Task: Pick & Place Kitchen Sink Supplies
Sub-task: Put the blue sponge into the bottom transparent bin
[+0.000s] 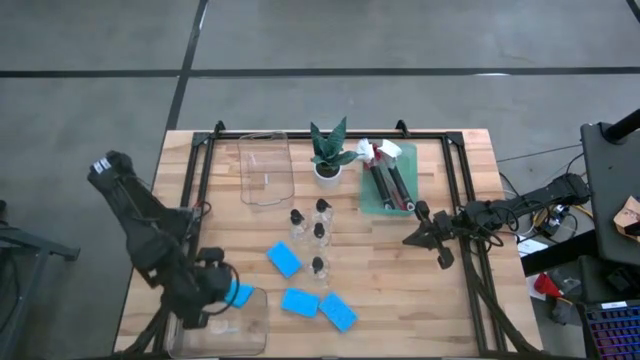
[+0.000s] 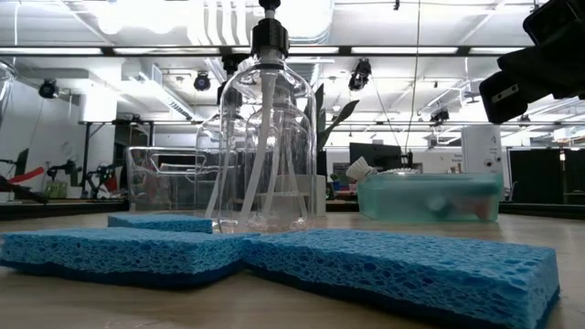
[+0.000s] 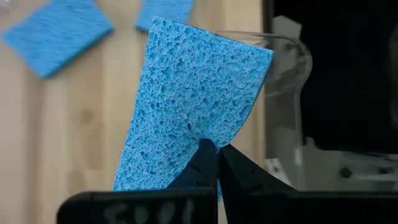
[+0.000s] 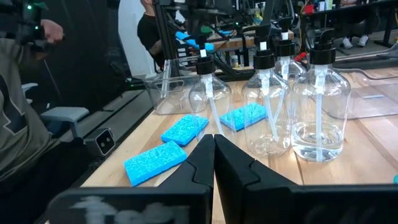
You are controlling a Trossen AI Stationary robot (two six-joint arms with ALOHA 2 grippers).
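Down at lower left, the left gripper (image 1: 228, 293) pinches a sponge (image 3: 196, 106) by one short edge, long axis upright, over a clear tray (image 1: 250, 335). No readable labels. Right gripper (image 1: 415, 238), mid-right, is closed and empty.
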